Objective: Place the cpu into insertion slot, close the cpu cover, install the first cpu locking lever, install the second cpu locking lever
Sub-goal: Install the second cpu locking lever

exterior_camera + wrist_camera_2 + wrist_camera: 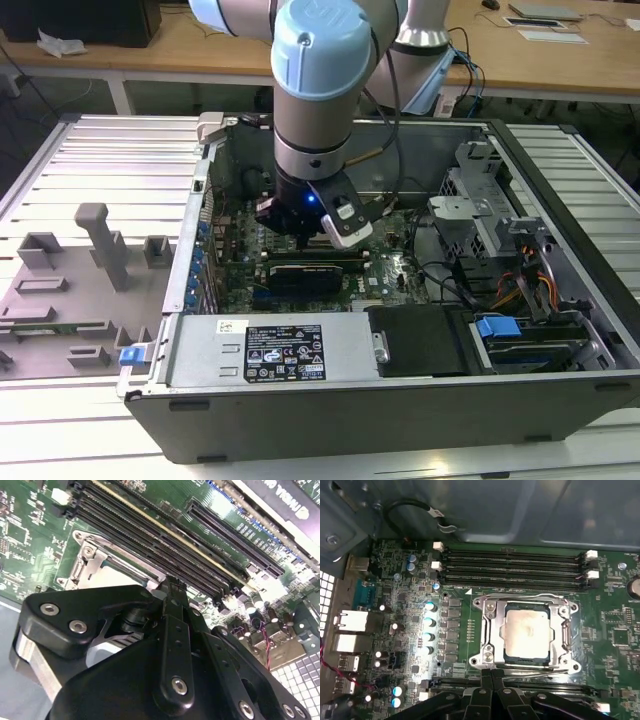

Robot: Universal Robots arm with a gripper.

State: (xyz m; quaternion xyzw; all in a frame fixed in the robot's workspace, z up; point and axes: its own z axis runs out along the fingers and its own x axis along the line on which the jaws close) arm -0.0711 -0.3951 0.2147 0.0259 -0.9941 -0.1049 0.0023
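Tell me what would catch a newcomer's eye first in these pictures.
The big arm plunging into the open computer case dominates the exterior view. In the first wrist view, the cpu shines in the insertion slot, with the cpu cover lying flat around it on the green board. The gripper sits right at the slot's edge, fingers pressed together.
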